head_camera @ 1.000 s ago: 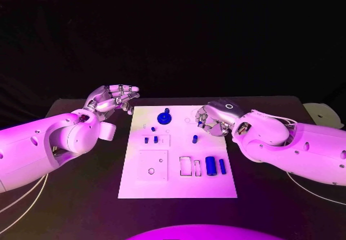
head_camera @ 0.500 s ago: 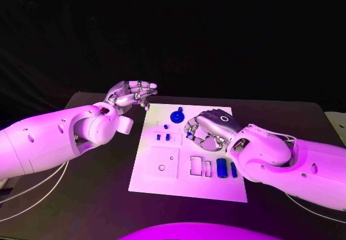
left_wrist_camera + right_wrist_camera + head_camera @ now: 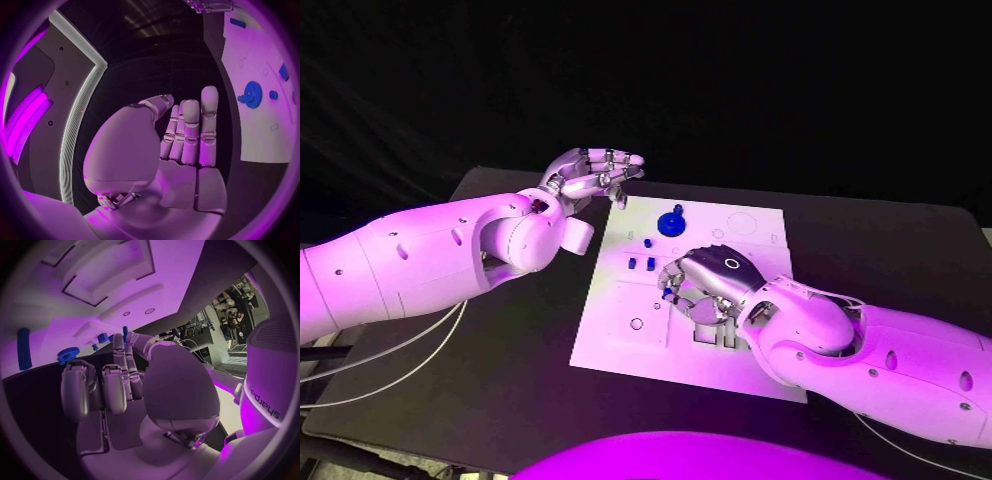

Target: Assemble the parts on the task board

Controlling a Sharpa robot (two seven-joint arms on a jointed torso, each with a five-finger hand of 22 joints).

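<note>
The white task board (image 3: 625, 340) lies mid-table. On its far end stands a blue gear (image 3: 674, 222), with two small blue parts (image 3: 642, 264) nearer, left of centre. My right hand (image 3: 705, 291) hovers low over the board's middle, fingers loosely curled downward, and a small blue part (image 3: 669, 292) is held between its fingertips. In the right wrist view that hand (image 3: 119, 390) holds the small blue part; a blue cylinder (image 3: 24, 348) and the gear (image 3: 67, 354) lie beyond it. My left hand (image 3: 596, 172) is raised off the board's far left corner, fingers straight (image 3: 187, 130), holding nothing.
My right forearm (image 3: 862, 350) covers the board's near right part. Recessed slots (image 3: 711, 335) show just in front of the right hand. The black table (image 3: 516, 330) runs bare to the left of the board. The gear (image 3: 252, 94) lies close to my left hand.
The camera has shifted. My right hand has moved from the board's right edge to over its middle. The left hand stays raised by the far left corner.
</note>
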